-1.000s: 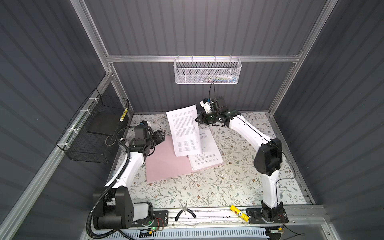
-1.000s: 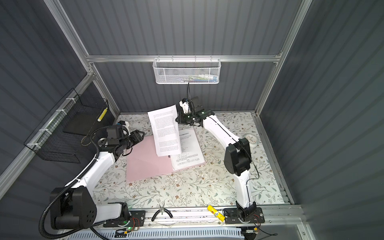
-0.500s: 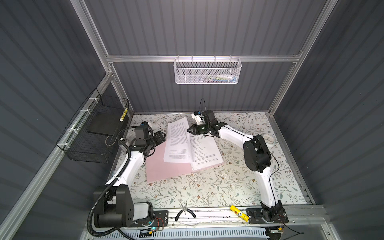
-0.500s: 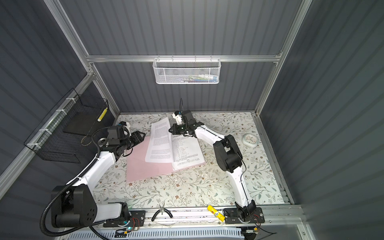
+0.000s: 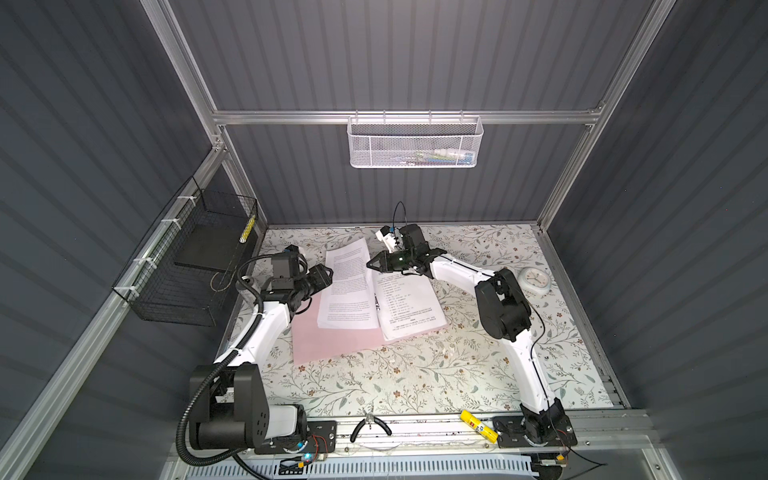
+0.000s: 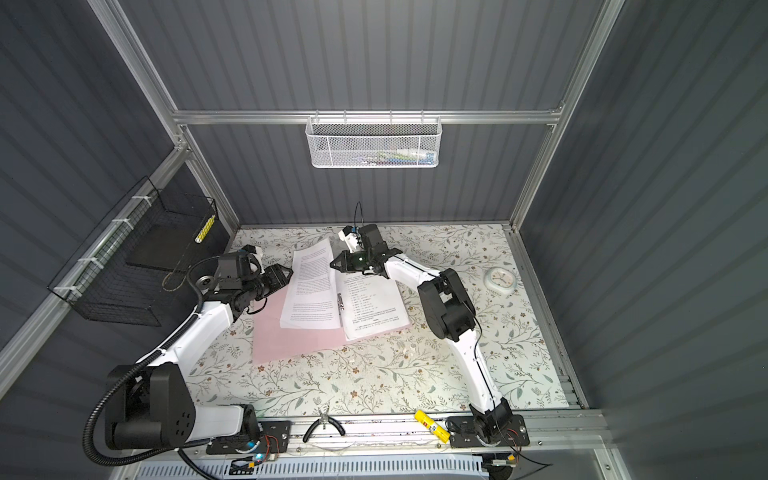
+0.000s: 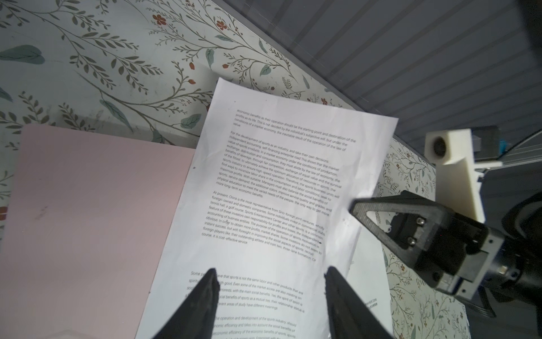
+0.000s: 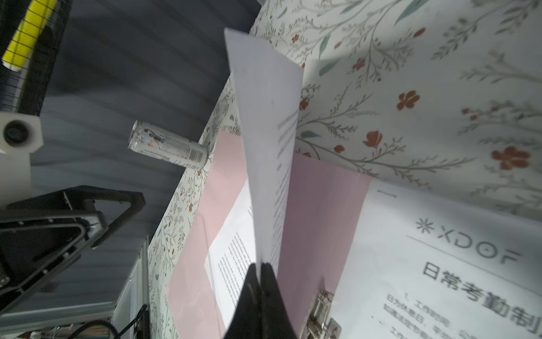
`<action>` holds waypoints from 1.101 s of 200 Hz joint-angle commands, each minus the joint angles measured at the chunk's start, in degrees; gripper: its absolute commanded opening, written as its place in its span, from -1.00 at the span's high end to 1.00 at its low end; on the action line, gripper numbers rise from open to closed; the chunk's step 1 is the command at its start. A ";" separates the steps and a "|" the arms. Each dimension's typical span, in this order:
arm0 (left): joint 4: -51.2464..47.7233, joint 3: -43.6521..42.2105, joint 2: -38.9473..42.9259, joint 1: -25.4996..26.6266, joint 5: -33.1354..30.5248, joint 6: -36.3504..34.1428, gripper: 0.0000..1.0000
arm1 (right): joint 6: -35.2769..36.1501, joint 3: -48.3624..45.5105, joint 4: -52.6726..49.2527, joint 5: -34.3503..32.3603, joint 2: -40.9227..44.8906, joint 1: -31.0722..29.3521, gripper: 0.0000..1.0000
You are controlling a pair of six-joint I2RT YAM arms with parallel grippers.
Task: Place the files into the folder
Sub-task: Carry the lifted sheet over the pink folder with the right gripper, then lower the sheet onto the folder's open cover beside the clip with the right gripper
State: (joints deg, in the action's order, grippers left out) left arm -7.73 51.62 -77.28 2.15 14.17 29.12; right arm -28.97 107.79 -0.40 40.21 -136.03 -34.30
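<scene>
Both top views show the floral worktop carrying the open pink folder, thin card that looks fairly stiff. On it lie the files (light, floppy paper, probably slippery sheet on sheet). 1 sheet bows upward, with the right gripper jaws pinched together on its edge, the sensible place to hold paper. The left gripper hovers above it, jaws apart and empty. A metal clip marks the spine.
</scene>
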 commanded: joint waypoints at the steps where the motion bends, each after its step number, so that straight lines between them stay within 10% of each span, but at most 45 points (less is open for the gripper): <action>1: 0.08 -0.56 -0.33 -0.31 1.04 -1.35 -0.18 | -0.06 2.33 0.16 4.09 -1.31 -0.52 1.00; 220: 0.00 -0.46 -1.62 -0.30 2.74 -1.79 -0.17 | -1.48 12.96 -1.82 11.35 -10.77 -5.31 1.00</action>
State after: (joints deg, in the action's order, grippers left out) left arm -7.73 51.55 -78.41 2.13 15.73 28.71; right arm -29.91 118.69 -1.89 50.61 -146.41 -38.50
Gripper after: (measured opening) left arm 0.586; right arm 0.047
